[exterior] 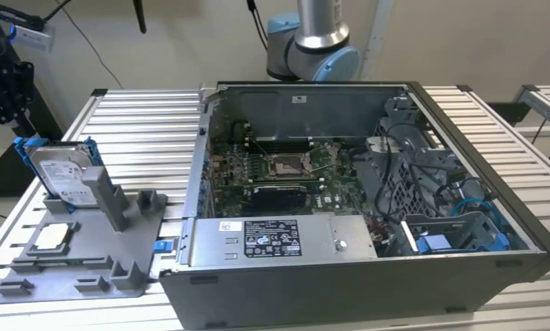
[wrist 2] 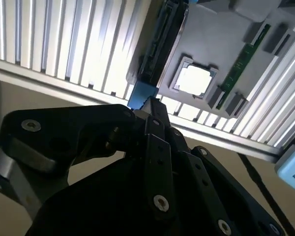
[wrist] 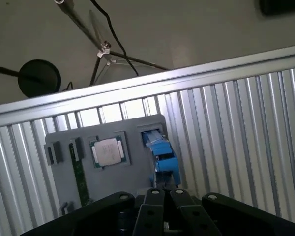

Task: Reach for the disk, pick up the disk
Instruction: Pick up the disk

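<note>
disk: the disk (exterior: 62, 176) is standing upright on its edge in a slot at the far corner of the grey holder (exterior: 91, 265), over on the exterior view's left. The white label faces the camera and there are blue rails down both sides. Nothing is gripping it.
disk from the wrist: in both wrist views you're looking at it edge-on. It's a blue strip in the first wrist view (wrist: 162, 155) and a long dark edge with a blue end in the second wrist view (wrist 2: 160, 44).
gripper: it shows up black at the near edge of both wrist views (wrist: 165, 191) (wrist 2: 150, 103), lined up with the disk's blue end. The fingers look squeezed close together with nothing between them, so it's not carrying anything. It's not touching the disk as far as I can see.
chip: there's a small square silver chip (exterior: 52, 236) lying flat in its own pocket of the holder, just beside the disk's slot (wrist: 107, 151) (wrist 2: 195, 79).
green stick: a thin green memory stick (wrist: 78, 177) sits in the holder on the far side of the chip from the disk (wrist 2: 241, 61).
table: slatted aluminium table (exterior: 137, 124), and the holder sits near its edge.
computer case: big open computer case (exterior: 349, 207) with the motherboard showing, to the exterior view's right of the holder.
arm: the arm's blue-grey base joint (exterior: 312, 48) is behind the case.
</note>
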You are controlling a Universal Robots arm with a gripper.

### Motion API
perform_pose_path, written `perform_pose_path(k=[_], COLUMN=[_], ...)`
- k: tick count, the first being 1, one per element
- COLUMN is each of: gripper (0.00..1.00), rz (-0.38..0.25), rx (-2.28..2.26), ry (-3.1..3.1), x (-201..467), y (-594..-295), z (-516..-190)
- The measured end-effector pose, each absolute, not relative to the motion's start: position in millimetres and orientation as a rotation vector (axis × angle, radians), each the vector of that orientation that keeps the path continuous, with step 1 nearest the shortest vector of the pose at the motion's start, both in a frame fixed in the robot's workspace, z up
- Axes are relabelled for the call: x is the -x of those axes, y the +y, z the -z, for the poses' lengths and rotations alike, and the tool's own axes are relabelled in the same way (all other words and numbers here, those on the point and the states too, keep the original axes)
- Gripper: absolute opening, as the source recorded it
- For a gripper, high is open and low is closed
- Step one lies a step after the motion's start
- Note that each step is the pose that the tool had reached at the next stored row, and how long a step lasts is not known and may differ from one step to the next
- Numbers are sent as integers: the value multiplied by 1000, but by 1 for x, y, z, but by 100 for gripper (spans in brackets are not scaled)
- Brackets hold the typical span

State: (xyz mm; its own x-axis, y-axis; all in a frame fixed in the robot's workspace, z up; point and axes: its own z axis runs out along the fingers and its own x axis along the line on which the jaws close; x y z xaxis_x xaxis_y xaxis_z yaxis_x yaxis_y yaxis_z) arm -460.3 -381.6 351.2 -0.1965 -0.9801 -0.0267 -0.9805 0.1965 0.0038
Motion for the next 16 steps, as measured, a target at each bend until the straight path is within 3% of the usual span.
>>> perform_pose_path(k=[14, 15, 16], gripper=[0, 100, 100], rz=[-33, -32, -33], rx=[2104, 2104, 2104], ry=[2310, 2310, 2310], x=[459, 459, 459], y=[-382, -382, -382], z=[-351, -351, -351])
